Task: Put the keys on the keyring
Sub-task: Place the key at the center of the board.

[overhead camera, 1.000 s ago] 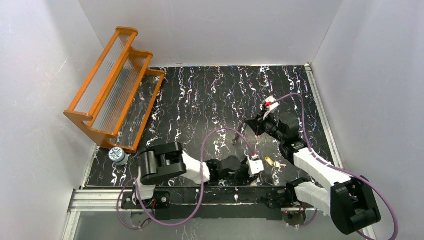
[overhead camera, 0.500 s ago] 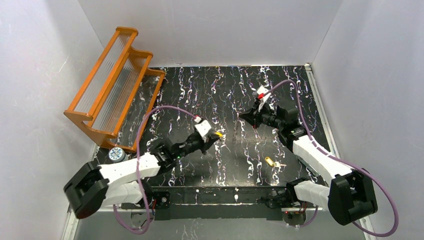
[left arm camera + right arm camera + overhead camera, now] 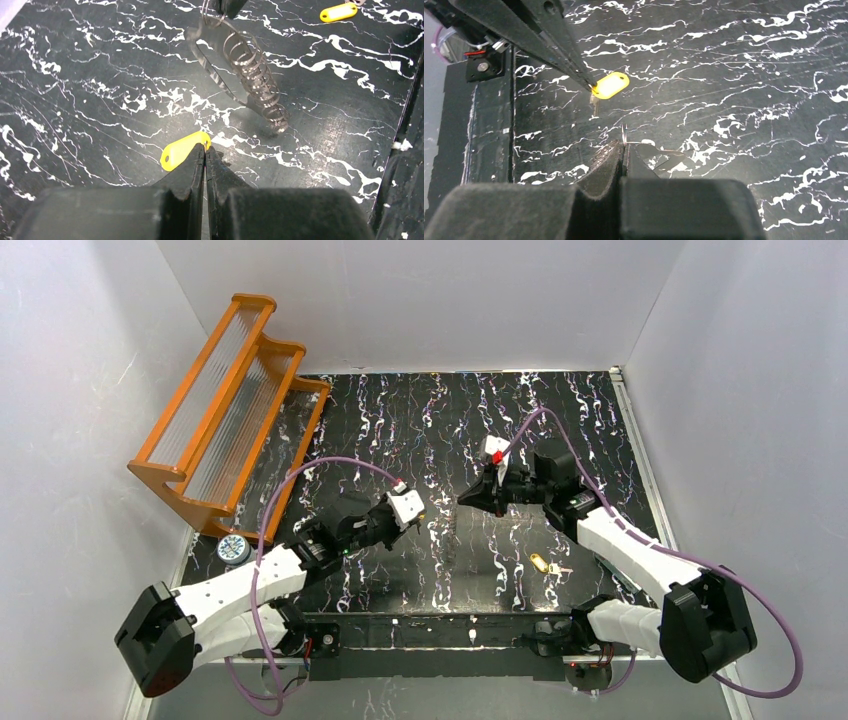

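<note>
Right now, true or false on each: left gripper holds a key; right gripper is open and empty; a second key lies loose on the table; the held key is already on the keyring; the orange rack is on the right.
1. The left gripper is shut on a yellow-headed key. True.
2. The right gripper is open and empty. False: it is shut on the keyring.
3. A second key lies loose on the table. True.
4. The held key is already on the keyring. False: both wrist views show a gap between them.
5. The orange rack is on the right. False: it is at the table's far left.
</note>
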{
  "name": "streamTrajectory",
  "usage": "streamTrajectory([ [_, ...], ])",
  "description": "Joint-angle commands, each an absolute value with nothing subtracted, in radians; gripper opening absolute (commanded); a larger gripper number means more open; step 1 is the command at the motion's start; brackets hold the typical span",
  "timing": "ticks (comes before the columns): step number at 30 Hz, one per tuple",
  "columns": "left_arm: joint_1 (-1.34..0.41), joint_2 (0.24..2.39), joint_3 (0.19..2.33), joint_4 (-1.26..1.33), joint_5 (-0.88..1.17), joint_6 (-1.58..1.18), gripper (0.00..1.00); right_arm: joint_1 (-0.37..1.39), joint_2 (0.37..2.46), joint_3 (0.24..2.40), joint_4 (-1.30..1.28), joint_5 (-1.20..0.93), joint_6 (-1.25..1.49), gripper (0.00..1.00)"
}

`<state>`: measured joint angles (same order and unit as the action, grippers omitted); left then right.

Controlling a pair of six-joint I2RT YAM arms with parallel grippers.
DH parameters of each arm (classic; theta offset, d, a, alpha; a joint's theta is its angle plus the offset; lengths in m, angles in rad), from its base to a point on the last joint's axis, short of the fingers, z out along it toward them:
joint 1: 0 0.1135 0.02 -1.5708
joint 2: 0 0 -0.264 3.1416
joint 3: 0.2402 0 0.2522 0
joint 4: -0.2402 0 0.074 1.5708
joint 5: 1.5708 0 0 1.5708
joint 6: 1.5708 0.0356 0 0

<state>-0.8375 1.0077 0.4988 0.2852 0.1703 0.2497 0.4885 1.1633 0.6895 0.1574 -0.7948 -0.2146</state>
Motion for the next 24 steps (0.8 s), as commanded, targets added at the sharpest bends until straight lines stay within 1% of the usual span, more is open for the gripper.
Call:
streamTrajectory([
  [1,-0.833,1.038,0.59,0.153,0.226,0.393,0.0,0.504,1.132,0.68,0.163,-0.876,-0.272,0.01],
  [5,-0.833,1.146,0.642,0.054,0.248,0.406,0.0,0.508,1.136,0.687,0.149,-0.857,-0.264,0.01],
  [8,-0.832,1.23,0.657,0.03,0.229,0.364,0.0,0.508,1.124,0.678,0.144,-0.804,-0.254,0.01],
  [13,-0.832,1.329,0.623,0.094,0.178,0.27,0.0,0.507,1.072,0.651,0.145,-0.682,-0.24,0.01],
  [18,-0.833,1.389,0.601,0.155,0.122,0.198,0.0,0.507,1.017,0.627,0.16,-0.603,-0.236,0.01],
  [19,-0.832,1.394,0.6,0.166,0.106,0.184,0.05,0.507,1.01,0.623,0.163,-0.594,-0.236,0.01],
  [20,-0.832,1.398,0.599,0.17,0.089,0.173,0.15,0.508,1.007,0.621,0.164,-0.589,-0.238,0.01],
  [22,-0.833,1.396,0.599,0.182,0.054,0.147,0.33,0.507,1.004,0.617,0.167,-0.585,-0.236,0.01],
  [23,-0.832,1.391,0.603,0.18,0.035,0.128,0.39,0.507,1.005,0.617,0.167,-0.588,-0.235,0.01],
  [24,-0.832,1.388,0.607,0.176,0.019,0.115,0.41,0.507,1.007,0.617,0.167,-0.593,-0.233,0.01],
])
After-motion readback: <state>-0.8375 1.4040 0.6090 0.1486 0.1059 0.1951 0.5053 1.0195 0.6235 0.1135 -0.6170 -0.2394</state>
